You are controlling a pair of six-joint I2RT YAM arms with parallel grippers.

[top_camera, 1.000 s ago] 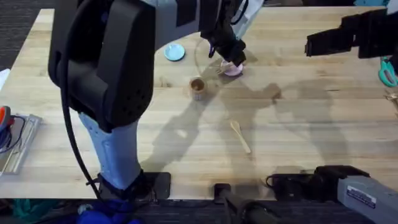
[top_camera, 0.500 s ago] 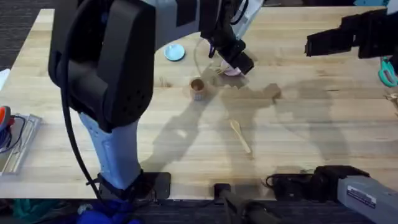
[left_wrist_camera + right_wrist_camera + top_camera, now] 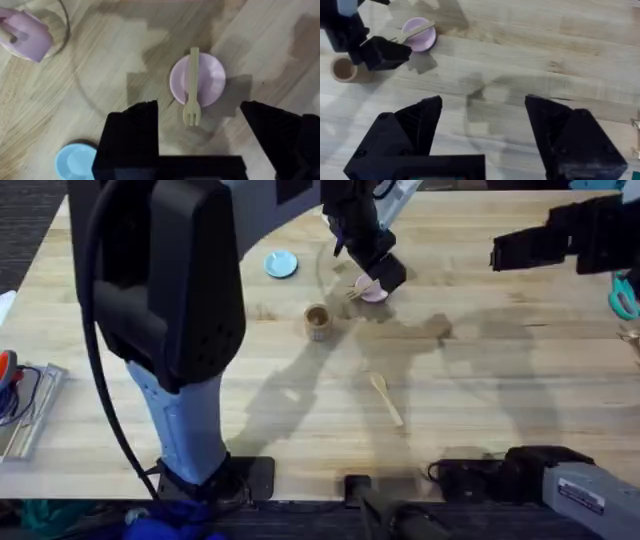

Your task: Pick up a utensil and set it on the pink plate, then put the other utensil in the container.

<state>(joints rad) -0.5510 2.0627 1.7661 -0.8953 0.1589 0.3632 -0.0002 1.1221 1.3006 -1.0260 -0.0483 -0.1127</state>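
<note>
Light blue plate (image 3: 281,264) on the far side of the wooden table (image 3: 500,400) — upright, bare. Teal-handled item (image 3: 624,296) at the table's right edge. Metal tray (image 3: 30,415) at the left edge — wires lie on it, an orange object (image 3: 6,366) beside it.

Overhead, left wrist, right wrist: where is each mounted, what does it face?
Overhead: above the arm bases, looking down and forward at the light wooden table; both arms show.
Left wrist: straight down on the small wooden fork lying across the round pale pink plate; own open jaws below.
Right wrist: angled across the table; own open jaws.
All three share plate and fork.
</note>
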